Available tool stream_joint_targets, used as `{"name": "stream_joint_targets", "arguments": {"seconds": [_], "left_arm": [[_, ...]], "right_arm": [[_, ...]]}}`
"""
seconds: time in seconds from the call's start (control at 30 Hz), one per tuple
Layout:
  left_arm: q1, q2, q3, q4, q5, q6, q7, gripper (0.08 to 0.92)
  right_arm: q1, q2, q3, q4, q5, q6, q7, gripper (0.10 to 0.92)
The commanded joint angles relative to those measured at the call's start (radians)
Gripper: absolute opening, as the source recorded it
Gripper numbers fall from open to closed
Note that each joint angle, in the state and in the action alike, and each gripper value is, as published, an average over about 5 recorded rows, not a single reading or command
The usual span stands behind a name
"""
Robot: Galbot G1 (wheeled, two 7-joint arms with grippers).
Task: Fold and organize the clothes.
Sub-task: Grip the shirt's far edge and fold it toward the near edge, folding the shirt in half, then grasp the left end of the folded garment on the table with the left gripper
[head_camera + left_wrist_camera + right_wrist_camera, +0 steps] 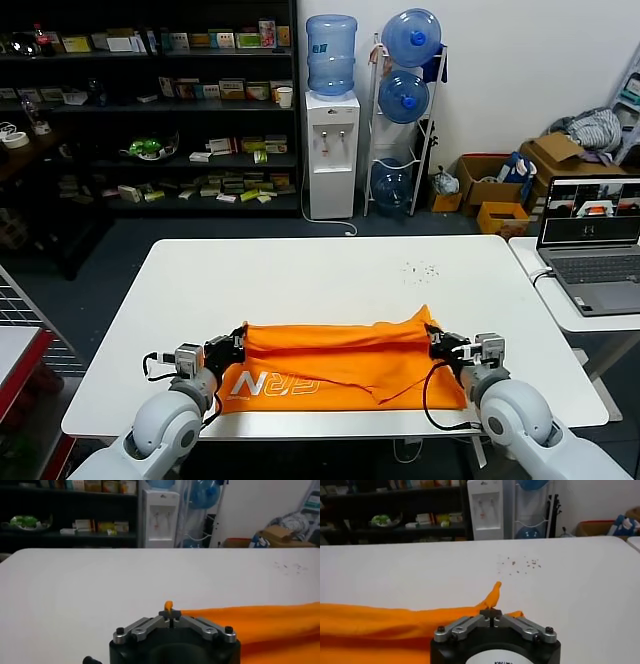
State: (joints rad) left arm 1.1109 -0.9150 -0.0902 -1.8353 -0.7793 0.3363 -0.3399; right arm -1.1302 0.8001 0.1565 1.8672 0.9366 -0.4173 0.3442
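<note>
Because the orange T-shirt (345,365) is thin, limp cotton, you should expect it to weigh almost nothing, sag wherever it is unsupported and crease wherever it bunches. It lies across the near part of the white counter (300,275), already doubled lengthwise into a wide band, with white lettering facing up near its left end. Both tools have it by the far edge of the band. The left tool (238,342) is closed tight on the far left corner, and its wrist view shows only a small orange nub poking out between the pinched tips. The right tool (437,340) is likewise clamped on the far right corner, where a little peak of cloth stands up past the tips. Those corners look like the right places to hold: pinch through all layers, and keep the edge between the two tools taut so the fold lands straight rather than rippled.

You cannot see how many layers each tool has actually caught, since the tips cover the cloth there. The sleeves and collar are folded out of sight, and a loose wrinkle runs across the right half. The near hem is partly masked by the arms. A scatter of dark specks (420,269) marks the counter farther back; what they are is unclear.
</note>
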Motion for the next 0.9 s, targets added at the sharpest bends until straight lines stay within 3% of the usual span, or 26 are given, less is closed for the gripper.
{"name": "stream_joint_targets", "arguments": {"seconds": [0.03,0.37,0.63,0.8,0.9], "left_arm": [[0.051,0.012,-0.014,-0.039,0.009,0.032,0.0,0.148],[0.074,0.033,-0.038,-0.043,0.001,0.063,-0.022,0.433],[0.087,-0.03,-0.048,0.002,0.003,0.046,-0.018,0.667],[0.076,-0.059,-0.045,0.023,0.003,0.041,-0.022,0.795],[0.077,-0.059,-0.039,0.028,0.001,0.042,-0.026,0.819]], "right_arm": [[-0.074,-0.021,0.036,0.043,-0.003,-0.031,-0.006,0.241],[-0.146,-0.047,0.127,0.078,-0.009,-0.032,-0.018,0.527],[-0.213,-0.041,0.204,0.104,-0.05,-0.011,-0.032,0.759],[-0.232,-0.039,0.219,0.122,-0.056,-0.009,-0.028,0.819],[-0.235,-0.037,0.224,0.126,-0.056,-0.01,-0.025,0.822]]}}
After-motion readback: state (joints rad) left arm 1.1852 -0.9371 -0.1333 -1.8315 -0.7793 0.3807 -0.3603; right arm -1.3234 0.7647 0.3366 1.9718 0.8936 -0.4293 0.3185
